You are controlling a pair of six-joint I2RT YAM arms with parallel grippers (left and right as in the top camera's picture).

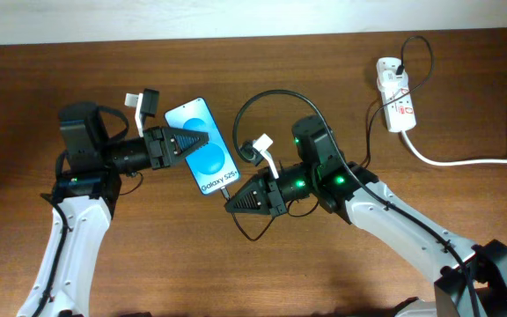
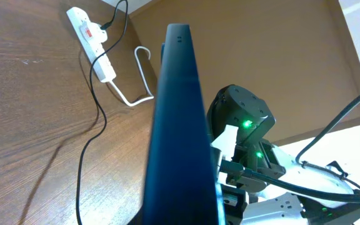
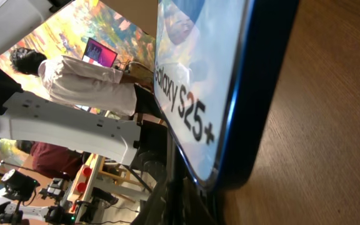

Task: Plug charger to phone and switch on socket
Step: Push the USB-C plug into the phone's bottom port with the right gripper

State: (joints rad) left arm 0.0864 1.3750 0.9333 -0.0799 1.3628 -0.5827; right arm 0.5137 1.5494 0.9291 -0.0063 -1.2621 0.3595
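The phone (image 1: 208, 151) has a blue screen reading "Galaxy S25+" and is held tilted above the table. My left gripper (image 1: 188, 141) is shut on its upper left side; the left wrist view shows it edge-on (image 2: 179, 125). My right gripper (image 1: 233, 201) is shut on the connector end of the charger (image 1: 227, 187), right at the phone's bottom edge. The right wrist view shows the phone's bottom corner (image 3: 230, 94) just above the dark connector (image 3: 192, 197). The black cable (image 1: 267, 93) loops back towards the socket (image 1: 396, 95), where its black plug (image 1: 400, 67) sits.
The socket also shows in the left wrist view (image 2: 92, 40), at the far right of the wooden table (image 1: 148, 264). Its thick white cord (image 1: 465, 161) runs off to the right edge. Slack black cable lies under my right arm (image 1: 359, 189).
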